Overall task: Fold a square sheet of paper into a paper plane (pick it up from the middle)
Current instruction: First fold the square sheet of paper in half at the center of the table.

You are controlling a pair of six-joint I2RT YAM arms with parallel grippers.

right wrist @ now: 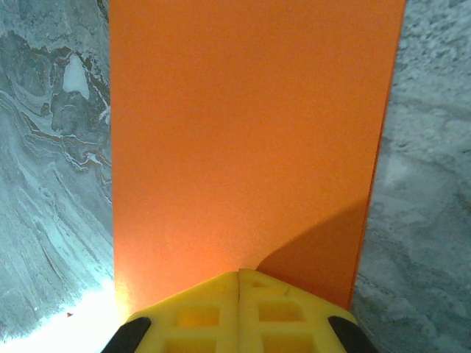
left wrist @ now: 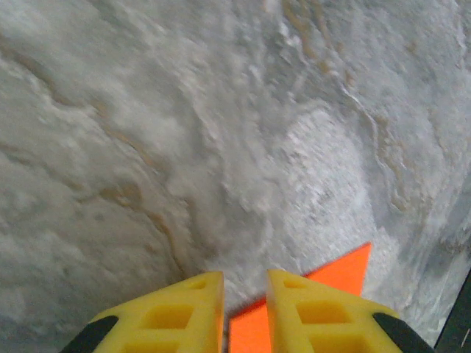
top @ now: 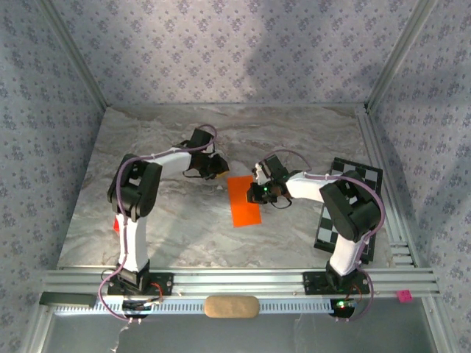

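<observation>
1. Progress is judged to be early. The square sheet of paper [top: 243, 202] is seen as a long rectangle and not as a square, so one fold in half is taken as done. No sharp tip, no slanted corner folds and no wings are seen, so nearly the whole paper plane is left to be made.
2. Nearest to the arm bases, the short near end of the sheet is laid flat on the marble bench [top: 169, 235]. It is found between the two arms and well apart from the checkerboard card [top: 352, 209] on the right.
3. A little farther, the right pincer [top: 256, 194] is placed at the right long edge of the sheet. In the right wrist view its yellow fingers [right wrist: 199, 312] are pressed together with no gap, and nothing is clamped between them. Whether the paper is really pressed down by the tips cannot be told.
4. In that view the sheet is shown as plain bright orange, smooth and flat, with straight sides and no crease across it.
5. Farthest, the left pincer [top: 219, 169] is held just beside the far left corner. In the left wrist view its jaws are set slightly apart. A pointed corner of the sheet is seen beneath and beyond them, and nothing is seen gripped.
</observation>
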